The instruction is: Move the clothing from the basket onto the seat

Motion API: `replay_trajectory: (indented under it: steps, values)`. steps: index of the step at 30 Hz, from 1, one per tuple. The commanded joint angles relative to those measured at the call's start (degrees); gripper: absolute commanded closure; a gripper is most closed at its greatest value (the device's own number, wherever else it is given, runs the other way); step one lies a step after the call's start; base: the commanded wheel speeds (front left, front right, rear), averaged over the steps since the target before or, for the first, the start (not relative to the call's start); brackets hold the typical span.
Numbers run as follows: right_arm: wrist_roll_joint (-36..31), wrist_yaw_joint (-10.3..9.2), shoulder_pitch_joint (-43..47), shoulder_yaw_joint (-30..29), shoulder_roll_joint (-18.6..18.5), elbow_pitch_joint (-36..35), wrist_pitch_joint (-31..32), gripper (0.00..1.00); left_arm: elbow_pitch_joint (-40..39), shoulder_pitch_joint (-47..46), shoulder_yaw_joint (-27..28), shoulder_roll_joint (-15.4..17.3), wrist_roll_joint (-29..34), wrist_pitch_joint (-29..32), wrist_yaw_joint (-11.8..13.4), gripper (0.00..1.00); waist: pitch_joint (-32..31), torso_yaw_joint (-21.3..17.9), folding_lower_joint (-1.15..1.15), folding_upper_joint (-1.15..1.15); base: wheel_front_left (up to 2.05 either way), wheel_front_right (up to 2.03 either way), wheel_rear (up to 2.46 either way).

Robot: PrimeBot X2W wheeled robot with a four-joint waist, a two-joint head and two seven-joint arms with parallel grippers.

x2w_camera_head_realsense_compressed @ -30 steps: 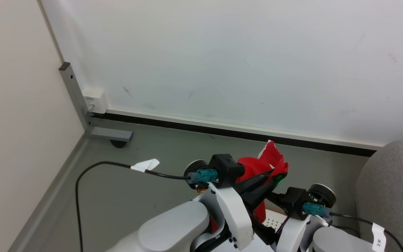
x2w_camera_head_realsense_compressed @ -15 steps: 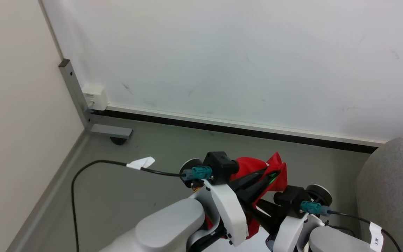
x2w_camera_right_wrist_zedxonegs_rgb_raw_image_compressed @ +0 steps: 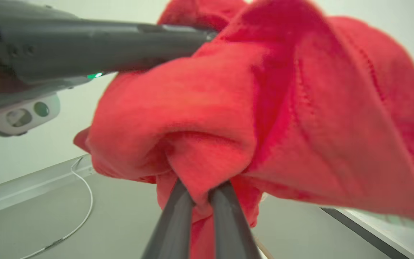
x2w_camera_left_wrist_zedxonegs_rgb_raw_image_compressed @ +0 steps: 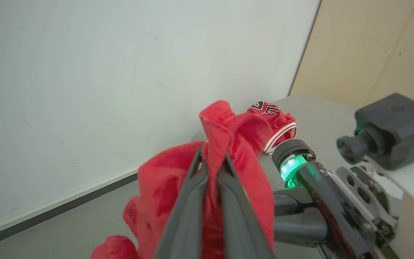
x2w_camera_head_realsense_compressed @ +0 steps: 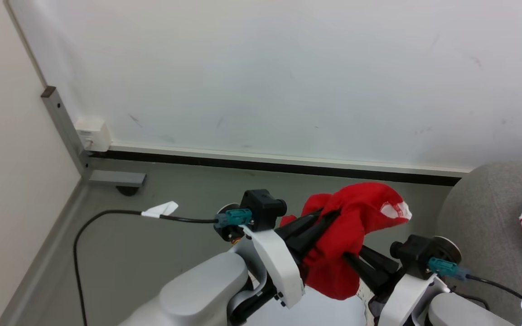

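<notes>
A crumpled red garment (x2w_camera_head_realsense_compressed: pixel 351 226) is clamped by the left end effector (x2w_camera_left_wrist_zedxonegs_rgb_raw_image_compressed: pixel 212 158) and right end effector (x2w_camera_right_wrist_zedxonegs_rgb_raw_image_compressed: pixel 201 192); lettering on a red jersey (x2w_camera_left_wrist_zedxonegs_rgb_raw_image_compressed: pixel 277 118) cannot be read.

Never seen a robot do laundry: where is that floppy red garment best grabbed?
Probably a bunched fold of the red garment, approached from below. It is limp, with no stiff edge, so gathered cloth gives thickness to pinch; the left claw and right claw are each shut on such a fold.
</notes>
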Motion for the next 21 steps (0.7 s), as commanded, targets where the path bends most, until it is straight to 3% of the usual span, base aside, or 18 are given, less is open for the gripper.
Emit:
replay_trajectory:
  steps: [1, 2, 21]
  values:
    - [-1.18, -0.15, 1.47, -2.25, -0.68, -1.24, -0.2, 1.0, 0.15, 1.21, 0.65, 0.21, -0.04, -0.34, 0.42, 0.66, 0.05, -1.18, 0.0, 0.0, 0.0, 0.0, 0.0]
    - [-1.53, -0.15, 2.06, -3.38, -0.88, -1.8, -0.2, 1.0, 0.06, 1.3, 0.91, 0.19, -0.02, -0.29, 0.52, 0.0, 0.08, -1.63, 0.0, 0.0, 0.0, 0.0, 0.0]
    - [-6.85, -0.15, 11.81, -23.54, -5.67, -7.87, -0.2, 1.0, -5.4, 6.88, 9.07, 1.37, 5.09, -0.34, 1.2, 0.0, 1.29, -13.03, 0.0, 0.0, 0.0, 0.0, 0.0]
